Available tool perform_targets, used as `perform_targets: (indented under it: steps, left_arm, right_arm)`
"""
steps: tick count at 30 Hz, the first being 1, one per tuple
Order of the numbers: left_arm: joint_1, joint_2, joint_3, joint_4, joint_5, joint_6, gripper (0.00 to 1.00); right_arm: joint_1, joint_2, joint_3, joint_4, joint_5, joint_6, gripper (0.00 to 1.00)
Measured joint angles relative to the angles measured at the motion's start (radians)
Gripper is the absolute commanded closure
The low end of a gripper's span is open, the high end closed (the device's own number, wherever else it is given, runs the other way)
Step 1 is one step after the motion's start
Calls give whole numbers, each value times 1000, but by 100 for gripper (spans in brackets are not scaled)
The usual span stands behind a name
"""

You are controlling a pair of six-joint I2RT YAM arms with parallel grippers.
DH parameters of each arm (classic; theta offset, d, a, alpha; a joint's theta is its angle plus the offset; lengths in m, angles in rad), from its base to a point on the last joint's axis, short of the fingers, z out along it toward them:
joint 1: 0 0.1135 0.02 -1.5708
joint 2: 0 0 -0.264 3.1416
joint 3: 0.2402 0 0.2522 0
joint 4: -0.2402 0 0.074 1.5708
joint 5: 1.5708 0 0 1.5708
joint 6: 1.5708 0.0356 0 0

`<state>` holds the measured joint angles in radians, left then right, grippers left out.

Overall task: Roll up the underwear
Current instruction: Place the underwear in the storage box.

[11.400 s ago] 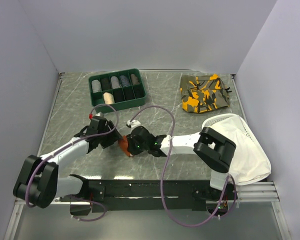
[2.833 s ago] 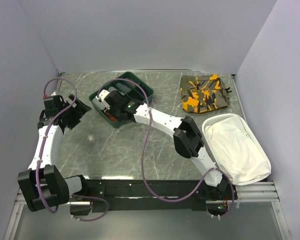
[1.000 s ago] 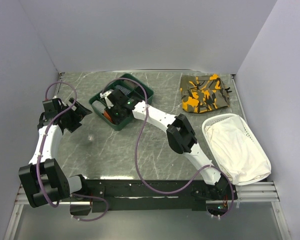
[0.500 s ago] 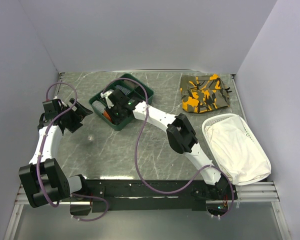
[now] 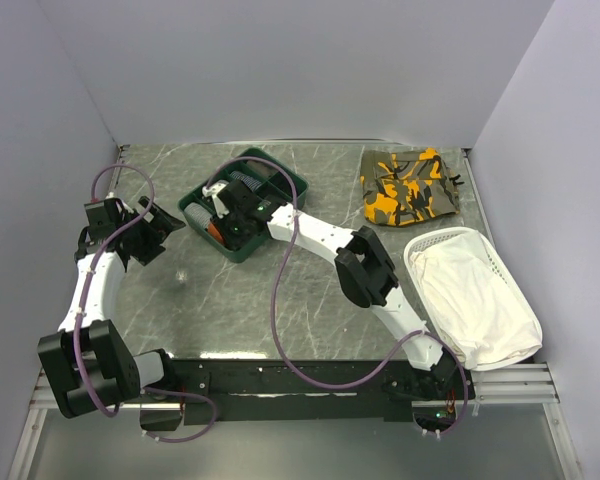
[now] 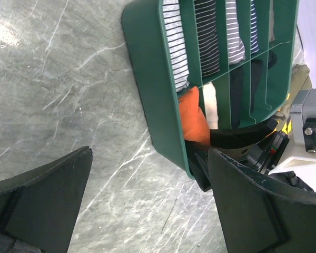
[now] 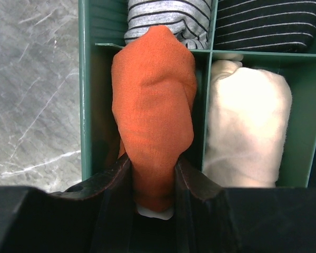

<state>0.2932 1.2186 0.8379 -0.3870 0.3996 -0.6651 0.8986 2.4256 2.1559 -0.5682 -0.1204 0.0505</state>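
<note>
Two arms in view, both at the green tray (image 5: 298, 184), which sits angled on the grey marbled table (image 5: 280, 300). Right gripper (image 7: 152, 171) is clamped on the underwear (image 7: 154, 100): both fingers press the lower end of the rust-orange roll, and a sliver of its cream-white band shows between them. Roll is in the end compartment of the tray, against the outer wall; its far end bulges over the divider and touches a grey striped roll (image 7: 168, 18). Neighbouring compartment holds a cream roll (image 7: 247, 121), with a dark striped roll (image 7: 268, 23) beyond it. Left gripper (image 6: 147, 197) stands with its fingers spread wide apart and nothing between them, above bare table just beside the tray's corner. From the left wrist view the orange fabric shows at the tray's edge, with the right gripper's dark fingers just beneath it. Camouflage garment (image 5: 412, 186) lies at the far right of the table; a white cloth (image 5: 475, 295) fills a white basket (image 5: 417, 252) well apart from the tray.
</note>
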Motion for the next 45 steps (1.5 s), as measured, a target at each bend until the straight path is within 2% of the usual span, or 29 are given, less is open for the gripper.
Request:
perform_targets:
  steps: [3,14,25,31,34,35,37,41,45]
  left_arm:
    - [0,-13,0,0,0,0,3]
    - [0,-24,-15,0,6,0,4]
    - [0,-24,-26,0,8,0,3]
    - [0,-25,-26,0,7,0,4]
    - [0,-26,-26,0,7,0,4]
    - [0,-26,-26,0,7,0,4]
    - [0,-26,-26,0,7,0,4]
    - [0,-26,-26,0,7,0,4]
    - [0,-26,-26,0,7,0,4]
  right_arm:
    - [1,-10,-6,-2,8,0,53]
    - [9,-76,-40,-46,61,-16,43]
    - [12,-145,-98,-70,89,-26,38]
    - [12,-201,-143,-70,101,-26,40]
    - [12,-244,-150,-66,101,-27,47]
    - [12,-261,-150,-57,101,-28,55]
    - [11,-288,-150,-38,101,-29,62]
    - [10,-304,-147,3,92,-30,89]
    - [6,-269,-127,5,67,-22,96]
